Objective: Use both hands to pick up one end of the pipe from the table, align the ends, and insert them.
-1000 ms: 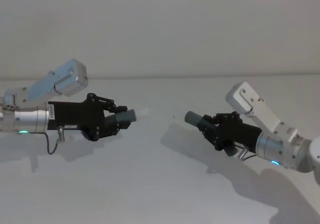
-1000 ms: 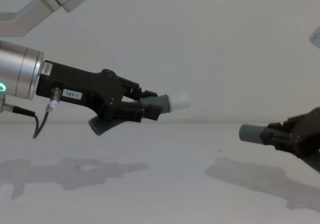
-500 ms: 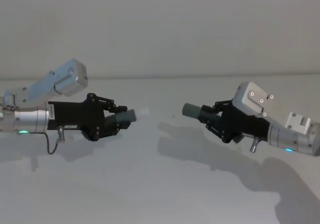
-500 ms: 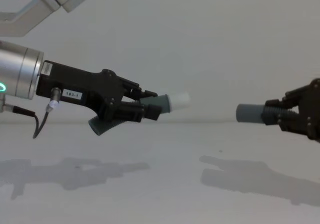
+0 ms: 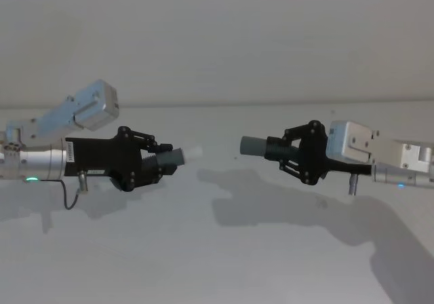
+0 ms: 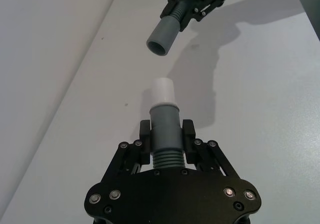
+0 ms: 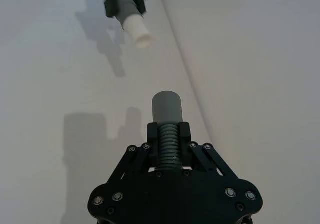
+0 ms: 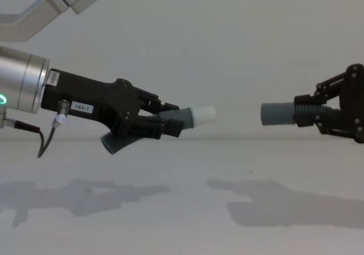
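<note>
Left claw point(image 8: 170, 122) pinching white-tipped pipe piece point(image 8: 183, 118), clear above desk point(image 8: 170, 221). White tip point(image 8: 206, 115) aimed right, as plug. Ends apart, roughly level, likely set for straight push. Grey open mouth point(image 8: 274, 114) faces tip. Right claw point(image 5: 285, 150) pinching ribbed pipe piece point(image 8: 302, 114).

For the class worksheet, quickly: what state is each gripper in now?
Left gripper: shut on the dark-grey tube piece with a white tip.
Right gripper: shut on the dark-grey tube piece with an open grey mouth.
</note>
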You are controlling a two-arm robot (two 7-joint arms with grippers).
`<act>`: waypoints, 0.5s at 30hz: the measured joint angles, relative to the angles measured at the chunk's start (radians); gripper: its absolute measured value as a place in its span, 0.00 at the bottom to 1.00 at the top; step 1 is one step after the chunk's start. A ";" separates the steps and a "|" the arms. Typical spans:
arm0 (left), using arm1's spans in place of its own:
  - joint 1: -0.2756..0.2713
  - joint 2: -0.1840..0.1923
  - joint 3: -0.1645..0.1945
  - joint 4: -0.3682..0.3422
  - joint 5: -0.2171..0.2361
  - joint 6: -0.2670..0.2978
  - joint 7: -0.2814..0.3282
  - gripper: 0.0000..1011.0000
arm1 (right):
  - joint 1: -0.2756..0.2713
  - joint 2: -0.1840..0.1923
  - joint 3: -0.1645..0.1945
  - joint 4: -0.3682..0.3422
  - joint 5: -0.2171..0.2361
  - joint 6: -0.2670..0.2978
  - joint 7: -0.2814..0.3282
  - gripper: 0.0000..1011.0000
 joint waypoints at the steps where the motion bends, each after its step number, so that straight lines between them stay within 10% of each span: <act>1: 0.000 0.000 0.000 0.000 0.000 0.000 0.000 0.34 | 0.014 0.000 -0.007 0.011 -0.003 -0.029 0.012 0.22; 15: 0.000 0.000 0.000 0.000 0.000 0.000 0.000 0.34 | 0.172 -0.041 -0.083 0.179 -0.020 -0.309 0.151 0.22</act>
